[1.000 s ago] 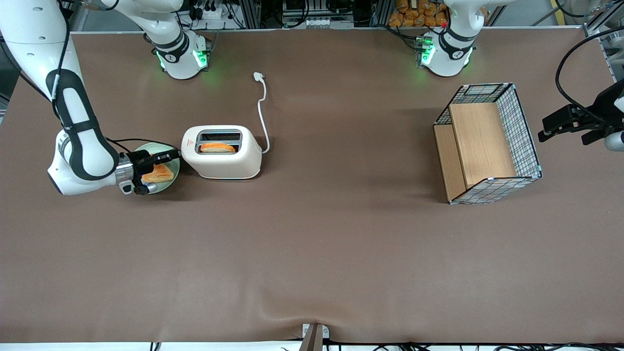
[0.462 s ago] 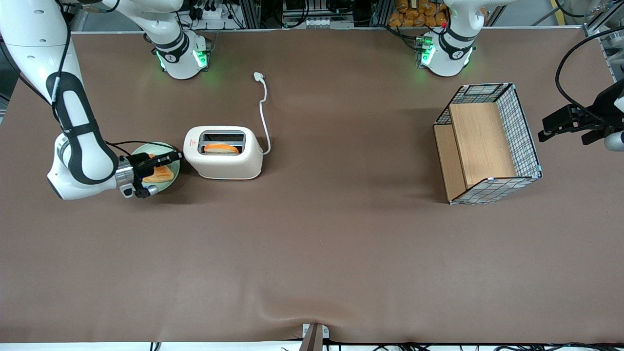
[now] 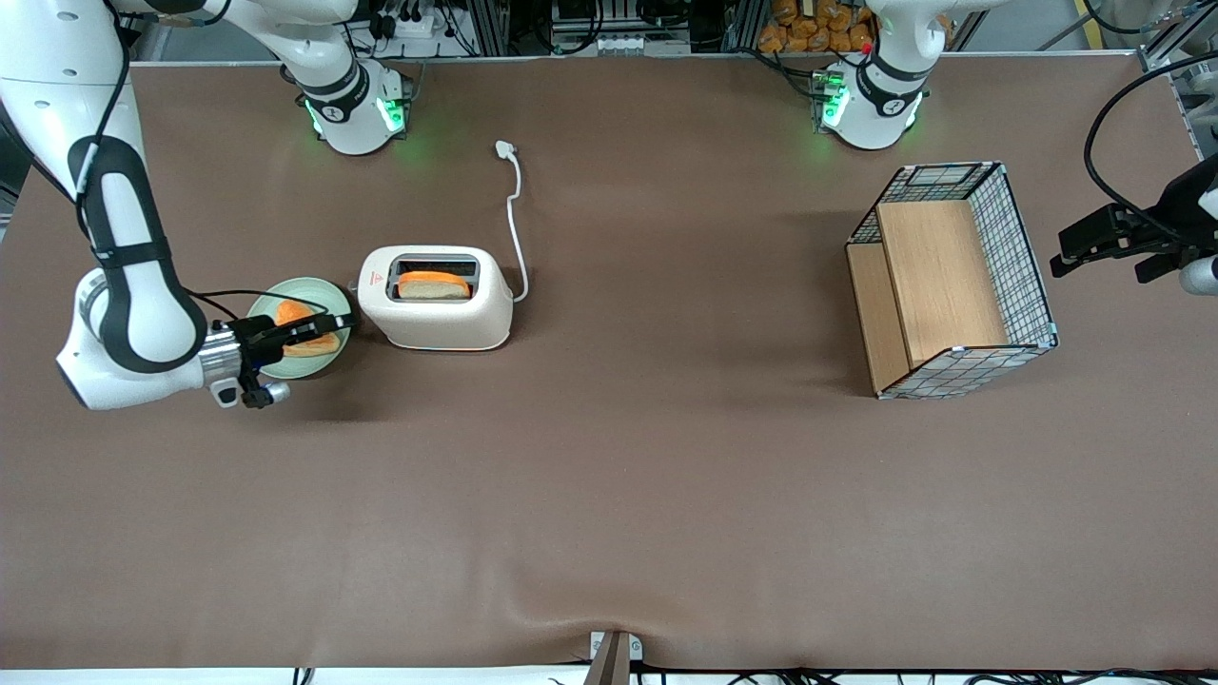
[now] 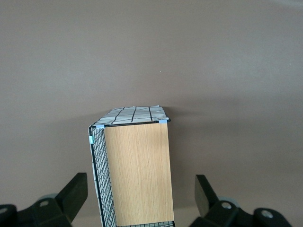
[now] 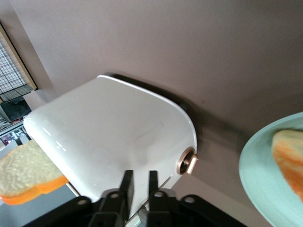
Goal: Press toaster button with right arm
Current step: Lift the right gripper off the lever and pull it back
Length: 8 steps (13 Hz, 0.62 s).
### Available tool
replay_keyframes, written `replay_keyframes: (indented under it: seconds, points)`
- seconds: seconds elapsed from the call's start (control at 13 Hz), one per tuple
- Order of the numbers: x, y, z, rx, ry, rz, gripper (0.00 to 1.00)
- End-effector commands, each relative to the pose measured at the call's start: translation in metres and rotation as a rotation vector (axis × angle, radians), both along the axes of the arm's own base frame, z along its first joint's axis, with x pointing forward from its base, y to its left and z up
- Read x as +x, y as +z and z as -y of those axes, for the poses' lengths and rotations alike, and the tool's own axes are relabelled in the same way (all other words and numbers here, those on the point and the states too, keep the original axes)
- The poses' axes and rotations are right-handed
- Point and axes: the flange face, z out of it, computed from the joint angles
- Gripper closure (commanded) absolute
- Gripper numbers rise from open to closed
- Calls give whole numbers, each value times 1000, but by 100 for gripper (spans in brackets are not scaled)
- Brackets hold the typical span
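Observation:
The cream-white toaster stands on the brown table with a slice of toast in one slot and a red triangle mark on top. My right gripper slants down over the green plate, its tips just short of the toaster's end that faces the working arm. In the right wrist view the toaster fills the frame, with a round metal knob low on its end. The gripper has its fingers close together with nothing between them.
A slice of toast lies on the plate, partly under the gripper. The toaster's white cord runs away from the front camera. A wire basket with wooden boards stands toward the parked arm's end, also in the left wrist view.
The toaster slid slightly toward the parked arm's end, and its toast sits a little higher. My right arm has drawn back from the toaster, nearer to the front camera.

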Motion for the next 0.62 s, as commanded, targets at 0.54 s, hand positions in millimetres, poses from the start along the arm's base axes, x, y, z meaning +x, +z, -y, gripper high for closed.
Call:
replay_keyframes:
  seconds: [0.54]
  points:
    - [44, 102, 13, -222, 153, 209, 0]
